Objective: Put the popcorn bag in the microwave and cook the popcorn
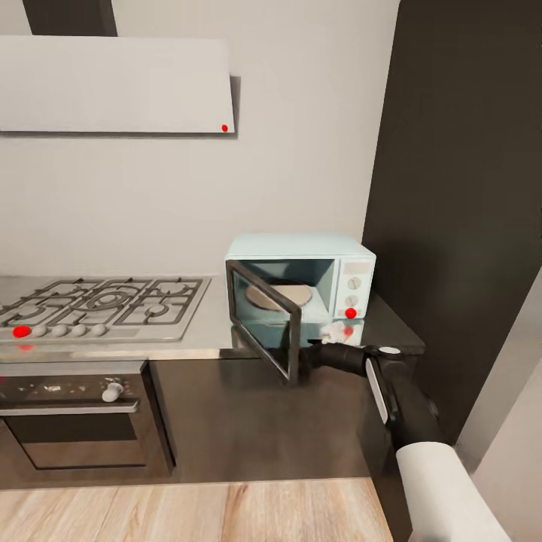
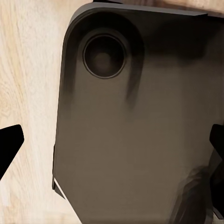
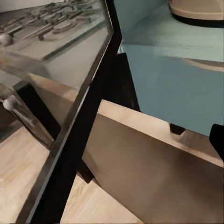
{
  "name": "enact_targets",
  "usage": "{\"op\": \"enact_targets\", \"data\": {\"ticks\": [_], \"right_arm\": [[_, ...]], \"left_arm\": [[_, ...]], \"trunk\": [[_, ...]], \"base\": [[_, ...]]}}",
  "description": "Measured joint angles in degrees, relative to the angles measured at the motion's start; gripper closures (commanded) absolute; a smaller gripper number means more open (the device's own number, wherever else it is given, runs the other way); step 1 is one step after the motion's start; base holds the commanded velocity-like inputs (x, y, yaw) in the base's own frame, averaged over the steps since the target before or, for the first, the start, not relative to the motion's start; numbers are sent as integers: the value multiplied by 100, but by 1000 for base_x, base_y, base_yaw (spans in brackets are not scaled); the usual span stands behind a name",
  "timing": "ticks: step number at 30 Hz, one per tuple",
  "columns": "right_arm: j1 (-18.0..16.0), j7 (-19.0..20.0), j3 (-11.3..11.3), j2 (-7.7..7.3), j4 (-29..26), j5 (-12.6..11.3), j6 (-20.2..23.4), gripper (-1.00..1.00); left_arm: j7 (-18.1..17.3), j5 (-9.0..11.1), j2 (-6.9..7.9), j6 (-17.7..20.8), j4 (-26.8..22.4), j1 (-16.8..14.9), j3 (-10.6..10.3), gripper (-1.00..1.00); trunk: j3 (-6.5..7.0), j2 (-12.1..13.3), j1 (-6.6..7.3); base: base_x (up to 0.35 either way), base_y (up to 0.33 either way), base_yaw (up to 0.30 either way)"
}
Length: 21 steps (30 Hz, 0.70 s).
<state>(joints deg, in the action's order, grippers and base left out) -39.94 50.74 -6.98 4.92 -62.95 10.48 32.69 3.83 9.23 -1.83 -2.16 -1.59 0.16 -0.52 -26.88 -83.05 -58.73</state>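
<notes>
The microwave is a small, boxy, pale mint-blue unit sitting on the grey countertop, at about 3 o'clock from the steel gas hob. Its long axis runs side to side along the wall, and its opening faces the camera. The dark-framed glass door hangs swung open towards 5 o'clock. A white side panel carries two knobs and a red dot. Inside sits a round tan turntable, partly hidden by the door. The right gripper is near the door's free edge; its jaws are too blurred to judge. In the left wrist view, dark fingertips stand spread wide over a dark panel.
</notes>
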Motion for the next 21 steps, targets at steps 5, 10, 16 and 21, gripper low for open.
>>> {"op": "enact_targets", "data": {"ticks": [5, 10, 16, 21], "right_arm": [[0, 88, 8, 313, 0, -5, 38, -100], [89, 407, 17, 499, -1, 34, 37, -100], [221, 511, 766, 462, -8, 65, 32, -100], [232, 457, 810, 436, -51, 98, 29, -100]], "left_arm": [[-1, 0, 0, -3, 0, 0, 0, -100], [-1, 0, 0, -3, 0, 0, 0, -100], [5, 15, 0, 5, 0, 0, 0, -100], [7, 17, 0, 6, 0, 0, 0, -100]], "trunk": [[0, 0, 0], [0, 0, 0], [0, 0, 0], [0, 0, 0]], "base": [[0, 0, 0], [0, 0, 0], [0, 0, 0], [-9, 9, 0]]}}
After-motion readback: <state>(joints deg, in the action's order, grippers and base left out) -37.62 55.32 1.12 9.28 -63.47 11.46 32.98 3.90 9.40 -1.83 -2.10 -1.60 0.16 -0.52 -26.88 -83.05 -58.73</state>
